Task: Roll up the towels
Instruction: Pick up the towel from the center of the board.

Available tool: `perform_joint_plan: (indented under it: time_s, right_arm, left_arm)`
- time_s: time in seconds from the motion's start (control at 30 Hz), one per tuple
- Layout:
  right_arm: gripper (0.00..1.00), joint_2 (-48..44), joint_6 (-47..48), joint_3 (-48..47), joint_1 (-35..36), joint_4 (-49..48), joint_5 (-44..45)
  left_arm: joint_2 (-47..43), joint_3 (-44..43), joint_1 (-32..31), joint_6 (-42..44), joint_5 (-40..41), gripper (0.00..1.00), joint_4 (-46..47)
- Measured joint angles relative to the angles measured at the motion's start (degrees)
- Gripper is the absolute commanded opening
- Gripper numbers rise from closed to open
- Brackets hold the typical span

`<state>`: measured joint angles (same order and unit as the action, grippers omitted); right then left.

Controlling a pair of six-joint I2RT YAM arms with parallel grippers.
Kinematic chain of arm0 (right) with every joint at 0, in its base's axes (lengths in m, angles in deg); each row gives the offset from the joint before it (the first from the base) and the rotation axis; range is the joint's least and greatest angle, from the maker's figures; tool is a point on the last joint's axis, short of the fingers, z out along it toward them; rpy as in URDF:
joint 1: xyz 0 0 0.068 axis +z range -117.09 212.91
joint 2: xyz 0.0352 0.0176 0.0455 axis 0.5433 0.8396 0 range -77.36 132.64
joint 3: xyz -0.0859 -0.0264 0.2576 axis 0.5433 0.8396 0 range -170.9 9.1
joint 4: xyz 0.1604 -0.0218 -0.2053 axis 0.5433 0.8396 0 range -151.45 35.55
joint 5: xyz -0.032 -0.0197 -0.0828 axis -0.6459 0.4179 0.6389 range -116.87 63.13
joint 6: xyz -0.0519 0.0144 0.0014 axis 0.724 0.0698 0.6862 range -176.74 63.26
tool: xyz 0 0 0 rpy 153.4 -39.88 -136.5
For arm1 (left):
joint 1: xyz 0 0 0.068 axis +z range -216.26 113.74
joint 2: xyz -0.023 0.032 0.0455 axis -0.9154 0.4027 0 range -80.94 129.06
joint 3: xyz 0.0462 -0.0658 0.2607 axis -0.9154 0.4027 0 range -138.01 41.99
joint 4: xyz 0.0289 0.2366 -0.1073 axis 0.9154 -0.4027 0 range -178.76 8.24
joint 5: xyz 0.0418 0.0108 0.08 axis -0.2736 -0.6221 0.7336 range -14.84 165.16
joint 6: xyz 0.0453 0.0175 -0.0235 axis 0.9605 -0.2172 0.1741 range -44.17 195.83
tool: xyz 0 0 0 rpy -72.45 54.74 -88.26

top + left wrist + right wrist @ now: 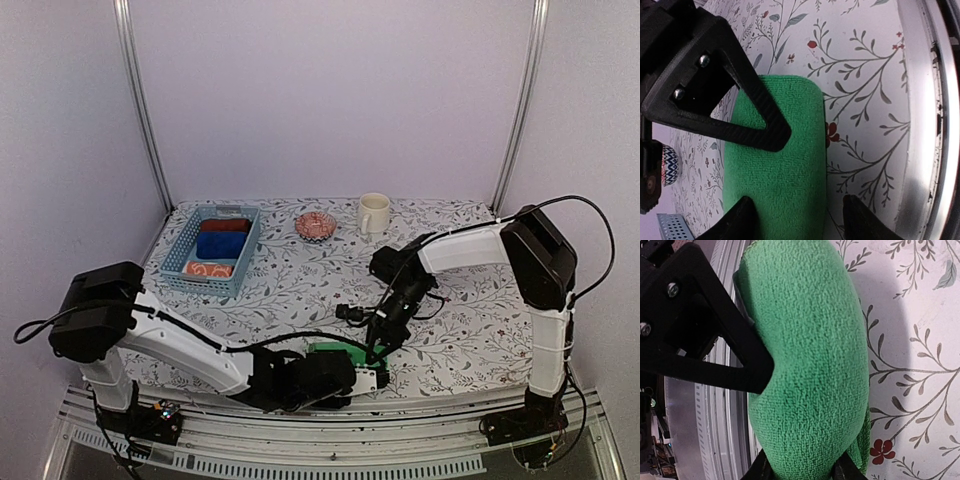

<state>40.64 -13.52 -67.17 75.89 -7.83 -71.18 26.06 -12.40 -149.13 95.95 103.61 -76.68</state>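
Presently we list one bench (300,290) covered in a floral-print cloth, with two arms reaching over its near edge. Item one: a green towel (335,350), plain and bright, lying at the near middle of the bench just beside the metal rail (920,125); it is gathered into a thick, rounded bundle, and we cannot tell whether it is rolled or only folded. Item two: the right tool (805,470), coming down on the towel from the far side, its two fingers pressed into opposite flanks of the bundle and clamped on it. Item three: the left tool (800,222), low at the bench edge, its fingers standing apart and straddling one end of the towel; one fingertip overlaps the green pile, the other sits on the printed cloth just beside it. Item four: a blue plastic basket (180,255) at the far left, well apart from both tools, holding a dark red roll (228,224), a blue roll (222,243) and, nearest us, an orange towel (208,269) with white print, rolled up. Item five: a small patterned bowl (315,225) near the far edge. Item six: a cream mug (373,212) just beside the bowl, upright.
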Motion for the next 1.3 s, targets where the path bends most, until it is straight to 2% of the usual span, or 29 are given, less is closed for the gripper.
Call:
perform_joint_plan:
  time_s: [0.43,0.53,0.63,0.7,0.83,0.97,1.03,1.13,1.3]
  right_arm:
    - [0.2,1.84,-0.15,-0.96,-1.77,2.08,-3.58]
    - [0.22,3.02,-0.11,-1.75,-2.69,3.85,-5.73]
    - [0.24,4.31,0.52,-2.86,-3.74,6.32,-7.52]
    - [0.28,4.96,1.33,-3.28,-4.42,7.74,-8.28]
    - [0.43,5.14,3.02,-3.76,-5.33,9.79,-8.57]
    - [0.55,4.5,4.5,-3.89,-6.67,11.87,-8.72]
    - [0.6,2.69,5.38,-3.74,-8.0,13.27,-8.44]
    - [0.63,-2.97,6.71,-3.58,-10.91,15.8,-8.2]
    - [0.66,-16.31,8.96,-3.5,-18.05,20.04,-8.83]
  left_arm:
    - [6.97,-3.98,0.09,8.2,10.86,0.57,2.01]
    - [8.44,-4.85,0.33,9.25,12.44,0.54,3.26]
    - [10.01,-5.9,0.59,10.1,13.84,0.46,4.55]
    - [10.93,-6.4,0.72,10.69,14.43,0.39,5.51]
    - [11.47,-6.64,1.14,11.5,14.34,0.19,7.32]
    - [11.3,-6.56,2.1,12.11,13.14,0.09,8.57]
    - [10.6,-6.03,3.13,12.02,11.72,0.05,9.31]
    - [8.41,-4.46,5.05,11.85,9.31,0.0,9.38]
    - [2.29,-1.97,10.29,11.39,4.94,0.0,5.7]
